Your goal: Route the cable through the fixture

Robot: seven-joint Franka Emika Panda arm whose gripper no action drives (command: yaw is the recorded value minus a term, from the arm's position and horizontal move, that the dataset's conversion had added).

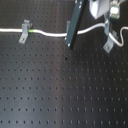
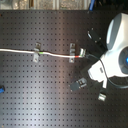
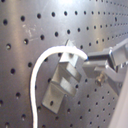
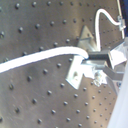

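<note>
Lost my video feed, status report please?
Gripper shut on thin white cable. Cable lies through grey metal clip, green band beside it. Nothing blocking on black pegboard.

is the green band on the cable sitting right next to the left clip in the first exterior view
Yes, in the first exterior view the cable shows its green band just to the right of the leftmost clip.

Perforated metal board (image 3: 30,30) fills the frame, rows of small round holes. A stepped grey metal clip fixture (image 3: 64,75) is mounted on it. White cable (image 3: 36,82) arcs over the fixture's upper end, then curves down along its side and away from it. The gripper (image 3: 95,62) shows as grey metal fingers (image 3: 107,62) meeting the cable end beside the fixture; grip on it cannot be judged
</note>
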